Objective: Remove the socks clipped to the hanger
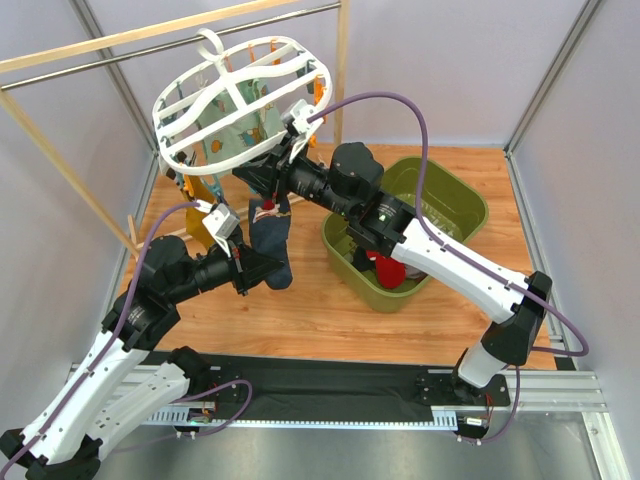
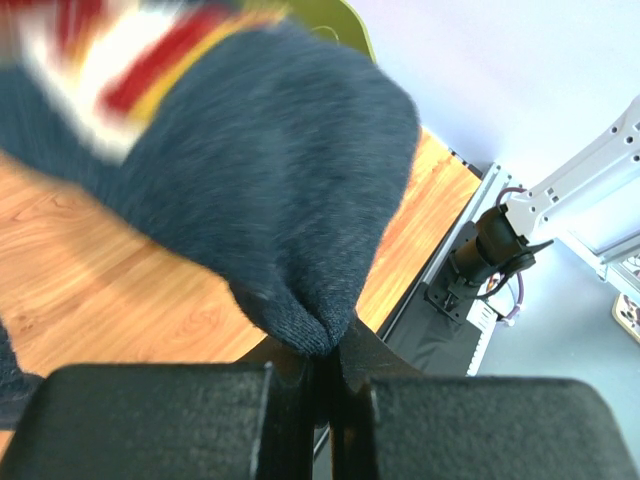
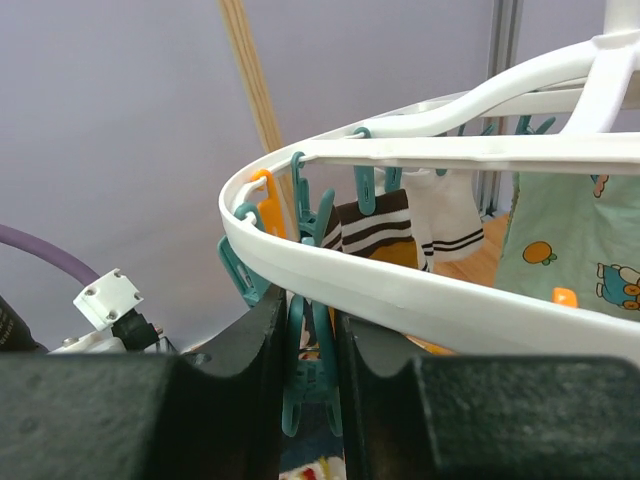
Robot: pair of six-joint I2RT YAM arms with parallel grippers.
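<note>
Unclipping under way: left gripper is clenched on the toe of a dark navy knitted sock hanging just above it — right gripper pinches a teal plastic clip under the white plastic oval hanger. Next, probably: squeeze the clip open, draw the sock down.

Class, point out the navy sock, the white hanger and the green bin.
navy sock (image 2: pixel 280 170): left wrist view, middle of its body.
white hanger (image 3: pixel 420 298): right wrist view, its near rim.
green bin (image 1: pixel 455 200): top external view, bare inside by its right corner.
</note>
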